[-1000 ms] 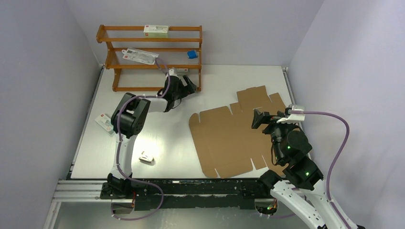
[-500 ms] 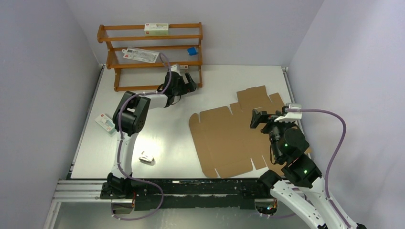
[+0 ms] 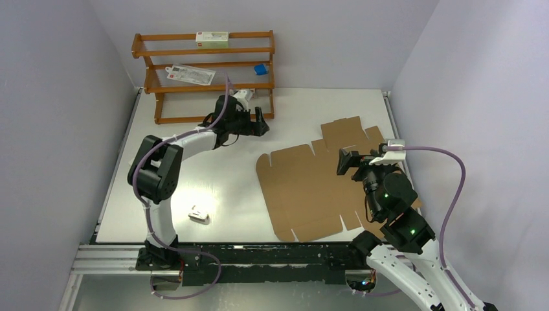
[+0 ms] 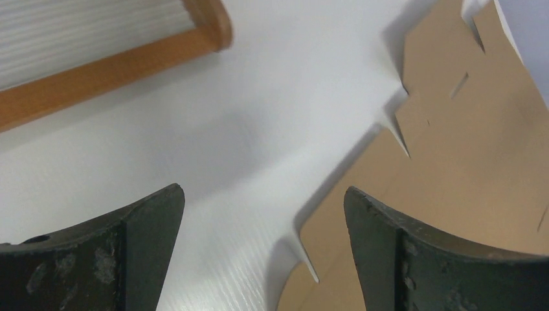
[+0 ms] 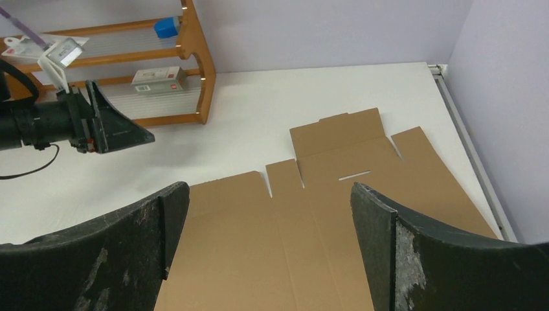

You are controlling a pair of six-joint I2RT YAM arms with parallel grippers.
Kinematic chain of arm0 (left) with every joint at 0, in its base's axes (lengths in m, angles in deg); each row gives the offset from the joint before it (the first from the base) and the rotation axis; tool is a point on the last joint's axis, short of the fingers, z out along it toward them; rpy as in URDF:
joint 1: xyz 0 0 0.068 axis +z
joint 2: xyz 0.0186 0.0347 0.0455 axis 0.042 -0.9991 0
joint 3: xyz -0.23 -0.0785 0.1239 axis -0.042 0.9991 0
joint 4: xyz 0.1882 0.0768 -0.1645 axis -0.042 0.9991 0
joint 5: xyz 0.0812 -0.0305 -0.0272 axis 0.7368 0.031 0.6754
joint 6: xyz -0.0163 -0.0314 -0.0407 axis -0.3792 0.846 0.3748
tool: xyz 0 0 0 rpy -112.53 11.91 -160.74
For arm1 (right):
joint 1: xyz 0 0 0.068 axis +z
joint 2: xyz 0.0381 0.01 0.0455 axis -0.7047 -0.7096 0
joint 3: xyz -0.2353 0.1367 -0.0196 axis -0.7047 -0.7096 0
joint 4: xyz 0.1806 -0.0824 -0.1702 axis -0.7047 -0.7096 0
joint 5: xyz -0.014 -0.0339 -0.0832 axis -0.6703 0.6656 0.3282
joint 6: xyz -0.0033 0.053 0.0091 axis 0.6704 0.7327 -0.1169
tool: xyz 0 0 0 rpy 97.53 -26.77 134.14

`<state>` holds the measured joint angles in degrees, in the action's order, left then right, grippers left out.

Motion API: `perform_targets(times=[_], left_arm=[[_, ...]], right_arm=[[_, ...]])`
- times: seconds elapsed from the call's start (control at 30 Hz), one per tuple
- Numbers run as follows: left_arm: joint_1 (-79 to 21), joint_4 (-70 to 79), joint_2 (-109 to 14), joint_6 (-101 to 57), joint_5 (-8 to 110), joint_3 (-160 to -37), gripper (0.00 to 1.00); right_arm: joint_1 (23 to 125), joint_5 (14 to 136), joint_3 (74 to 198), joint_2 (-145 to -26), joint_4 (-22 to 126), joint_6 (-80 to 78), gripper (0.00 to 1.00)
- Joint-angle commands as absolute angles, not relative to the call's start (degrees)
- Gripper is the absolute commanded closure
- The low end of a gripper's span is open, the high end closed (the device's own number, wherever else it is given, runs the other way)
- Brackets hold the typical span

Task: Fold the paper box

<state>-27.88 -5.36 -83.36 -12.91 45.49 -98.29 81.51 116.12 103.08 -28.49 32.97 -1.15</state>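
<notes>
At the far left we see an orange-brown wooden rack (image 3: 206, 51) by the back wall, a white printed carton (image 3: 212, 40) on its top shelf, and a small white object (image 3: 199, 214) (too small to identify) on the white table (image 3: 220, 178). The left arm stretches far out, with the left gripper (image 3: 259, 122) low beside the rack's right foot, fingers spread wide around nothing. Further right, the paper box (image 3: 311, 188) lies flat, a brown corrugated sheet with flaps and slits. The right gripper (image 3: 345, 162) hovers above its right half, fingers likewise parted, probably not touching it.
</notes>
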Motion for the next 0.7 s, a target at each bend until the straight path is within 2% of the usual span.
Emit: perform_targets(times=[0.0,0.07,0.13,0.37,0.67], left_arm=[[-28.9,5.7,-83.4,-22.2,36.9,-100.5,0.02],[-29.0,12.3,-85.6,-26.5,34.8,-104.7,0.03],[-29.0,16.6,-88.0,-30.0,33.3,-108.6,0.09],[-30.6,21.2,-93.8,-32.7,28.8,-113.6,0.12],[-32.3,23.7,-101.0,-35.2,23.0,-119.9,0.29]], right_arm=[[81.2,114.9,102.9,-28.2,33.8,-1.9,0.00],[81.2,114.6,103.0,-28.3,33.8,-1.8,0.00],[81.2,114.4,103.0,-28.3,33.8,-1.9,0.00],[81.2,114.4,102.9,-27.7,33.5,-1.9,0.00],[81.2,113.8,103.2,-29.3,33.4,-2.0,0.00]])
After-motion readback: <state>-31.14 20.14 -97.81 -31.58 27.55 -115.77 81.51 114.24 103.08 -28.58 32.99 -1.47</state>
